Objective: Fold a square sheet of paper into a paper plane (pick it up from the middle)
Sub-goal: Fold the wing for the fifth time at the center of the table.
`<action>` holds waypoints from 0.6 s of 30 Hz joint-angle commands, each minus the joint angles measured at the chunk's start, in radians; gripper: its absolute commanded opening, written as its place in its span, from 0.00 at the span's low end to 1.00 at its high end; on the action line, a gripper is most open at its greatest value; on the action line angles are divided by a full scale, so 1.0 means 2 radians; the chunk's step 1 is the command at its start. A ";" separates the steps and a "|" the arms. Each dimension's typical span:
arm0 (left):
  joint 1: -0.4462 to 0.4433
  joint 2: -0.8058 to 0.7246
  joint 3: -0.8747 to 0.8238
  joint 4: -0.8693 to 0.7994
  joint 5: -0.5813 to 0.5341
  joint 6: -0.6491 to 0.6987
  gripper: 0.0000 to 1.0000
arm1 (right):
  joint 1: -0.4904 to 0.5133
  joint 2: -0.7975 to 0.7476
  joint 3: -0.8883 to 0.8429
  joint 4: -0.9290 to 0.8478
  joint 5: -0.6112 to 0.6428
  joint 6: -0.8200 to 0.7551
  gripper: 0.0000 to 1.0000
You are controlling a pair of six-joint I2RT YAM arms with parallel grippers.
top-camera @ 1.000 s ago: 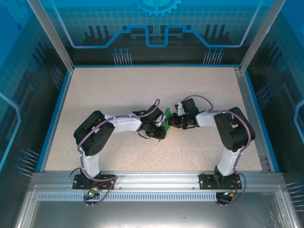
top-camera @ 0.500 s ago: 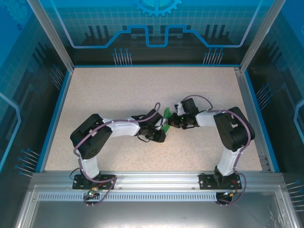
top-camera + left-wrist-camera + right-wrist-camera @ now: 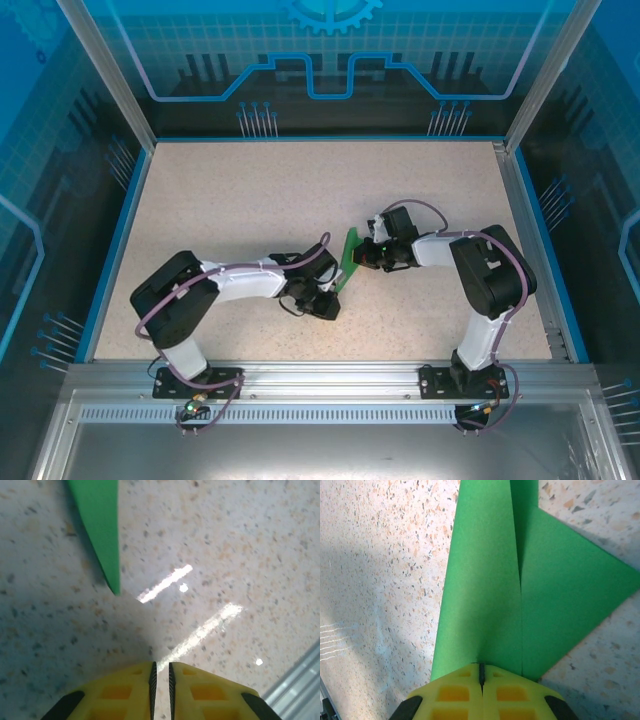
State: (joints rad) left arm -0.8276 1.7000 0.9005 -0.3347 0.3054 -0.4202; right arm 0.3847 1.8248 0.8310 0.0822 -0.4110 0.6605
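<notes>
The paper plane (image 3: 349, 255) is a narrow green wedge with creases, standing on the table between the two arms. My right gripper (image 3: 364, 257) is shut on its folded edge; in the right wrist view the green folds (image 3: 520, 590) fan out from the closed yellow fingertips (image 3: 481, 667). My left gripper (image 3: 333, 296) sits just near-left of the plane's pointed end. In the left wrist view its jaws (image 3: 160, 664) stand a thin slit apart with bare table between them, and the green tip (image 3: 100, 530) lies ahead, apart from the fingers.
The speckled tabletop (image 3: 230, 200) is bordered by a blue rim and metal frame posts (image 3: 110, 80). A metal rail (image 3: 320, 385) carries both arm bases at the near edge. Both forearms lie low across the table's middle.
My left arm has drawn back toward the near left, away from the plane, which now shows as a longer green wedge. The right arm has stayed in place.
</notes>
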 commanded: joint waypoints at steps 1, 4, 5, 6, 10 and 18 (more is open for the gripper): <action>0.010 -0.021 0.024 -0.011 0.008 -0.011 0.18 | -0.007 0.034 -0.032 -0.062 0.082 -0.011 0.00; 0.029 -0.006 0.046 0.014 0.003 -0.018 0.17 | -0.005 0.034 -0.036 -0.054 0.076 -0.008 0.00; 0.034 -0.001 0.051 0.024 -0.005 -0.019 0.17 | -0.004 0.033 -0.038 -0.052 0.076 -0.007 0.00; 0.037 0.006 0.053 0.033 -0.014 -0.021 0.16 | -0.003 0.033 -0.039 -0.050 0.075 -0.007 0.00; 0.058 0.029 0.061 0.063 -0.042 -0.025 0.16 | -0.001 0.032 -0.042 -0.043 0.070 -0.005 0.00; 0.066 0.074 0.072 0.088 -0.024 -0.022 0.15 | 0.002 0.027 -0.039 -0.043 0.064 -0.004 0.00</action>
State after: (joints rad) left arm -0.6956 1.8244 1.0222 -0.1848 0.2481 -0.4652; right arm 0.3855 1.8168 0.8040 0.1314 -0.4133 0.6613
